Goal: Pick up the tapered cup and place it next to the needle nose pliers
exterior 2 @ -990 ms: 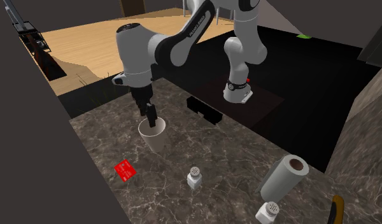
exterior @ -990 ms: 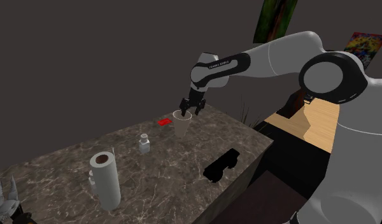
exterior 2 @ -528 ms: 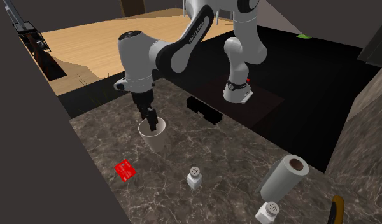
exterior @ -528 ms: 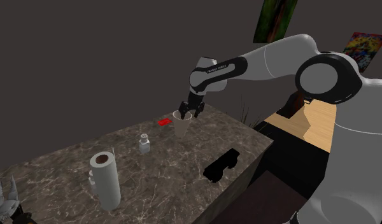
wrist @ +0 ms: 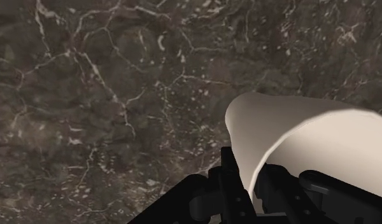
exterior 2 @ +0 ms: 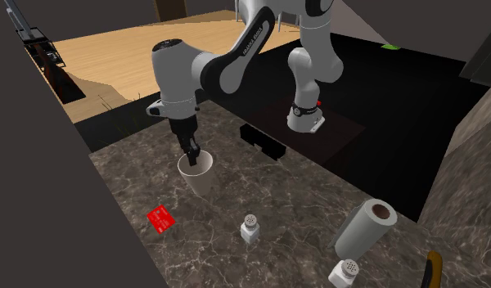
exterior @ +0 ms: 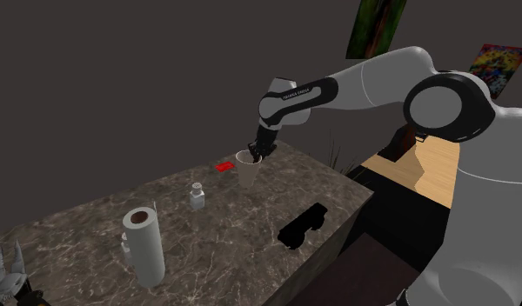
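The tapered cup [exterior: 248, 172] is a plain off-white cone standing upright on the dark marble counter [exterior: 250, 217], near its far edge in the shoulder view. My gripper [exterior: 255, 154] comes down from above and is shut on the cup's rim. In the wrist view the cup [wrist: 291, 127] has its wall clasped by the gripper [wrist: 253, 186], one finger outside and one inside. The second exterior view shows the gripper [exterior 2: 191, 155] at the rim of the cup [exterior 2: 200, 177]. The needle nose pliers [exterior: 7, 276] lie at the counter's near left corner, grey pointed jaws up; their handle [exterior 2: 433, 266] shows at the lower right.
A paper towel roll [exterior: 144, 245] stands on the counter between the cup and the pliers, with a small shaker [exterior 2: 344, 272] beside it. Another shaker [exterior: 197, 196] stands mid-counter. A red card [exterior: 224, 166] lies near the cup. A black block [exterior: 303, 226] sits at the counter's front edge.
The fingers, which stood apart around the cup's rim, have closed on the cup's wall. The arm dipped slightly a second ago and has held still since.
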Tool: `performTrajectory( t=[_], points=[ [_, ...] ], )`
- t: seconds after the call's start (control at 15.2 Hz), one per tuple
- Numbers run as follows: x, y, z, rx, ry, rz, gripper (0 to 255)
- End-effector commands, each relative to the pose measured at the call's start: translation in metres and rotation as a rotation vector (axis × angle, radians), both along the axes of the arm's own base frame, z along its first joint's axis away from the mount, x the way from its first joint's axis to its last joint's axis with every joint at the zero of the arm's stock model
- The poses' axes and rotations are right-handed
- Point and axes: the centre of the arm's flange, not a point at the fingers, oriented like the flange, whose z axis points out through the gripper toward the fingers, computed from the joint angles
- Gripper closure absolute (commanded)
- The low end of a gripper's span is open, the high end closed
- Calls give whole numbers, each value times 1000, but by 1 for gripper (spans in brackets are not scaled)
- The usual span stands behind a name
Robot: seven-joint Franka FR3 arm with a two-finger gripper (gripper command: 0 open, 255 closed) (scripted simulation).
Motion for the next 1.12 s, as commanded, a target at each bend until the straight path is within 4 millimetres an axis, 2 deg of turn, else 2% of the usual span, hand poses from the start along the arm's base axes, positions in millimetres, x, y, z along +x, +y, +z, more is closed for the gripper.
performTrajectory(
  t=[0.0, 0.26, 1.06],
  points=[
    [0, -1, -1, -1, 1, -1, 255],
    [0, -1, -1, -1, 1, -1, 255],
    [0, -1, 63, -1, 1, -1, 255]
  ],
)
